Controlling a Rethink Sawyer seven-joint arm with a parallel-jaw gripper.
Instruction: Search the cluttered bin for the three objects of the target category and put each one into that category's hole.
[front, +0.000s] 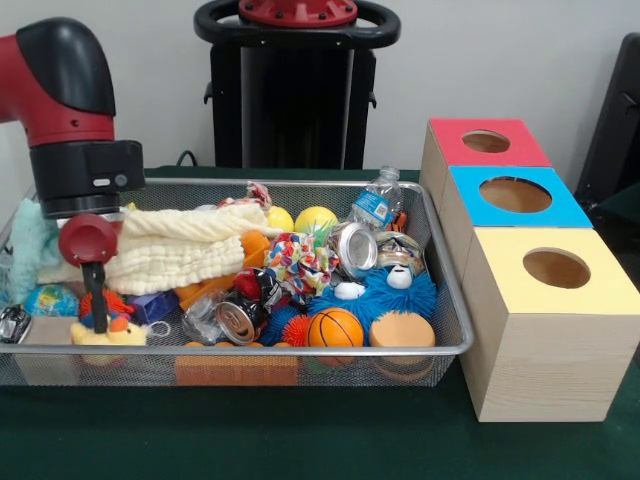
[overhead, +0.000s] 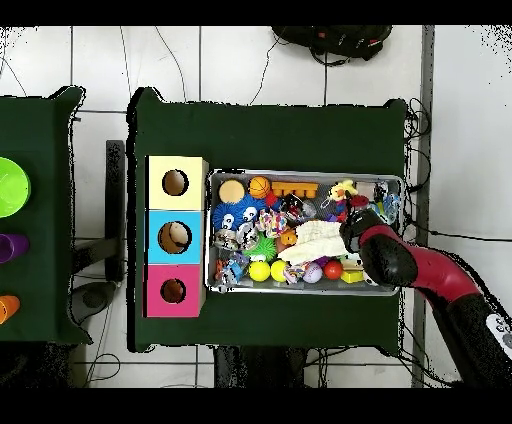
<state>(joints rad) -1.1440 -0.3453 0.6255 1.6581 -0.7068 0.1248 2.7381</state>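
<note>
Three boxes (front: 520, 260), one bin (front: 440, 300), two yellow balls (front: 315, 218).

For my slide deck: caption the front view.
Sawyer arm's tool lowered over the left end of a toy-filled mesh bin, beside three wooden sorting boxes.

Wire-mesh metal bin (front: 445, 330), pale matt wooden boxes (front: 530, 375), soft, probably cotton cloth (front: 175, 250).
</note>
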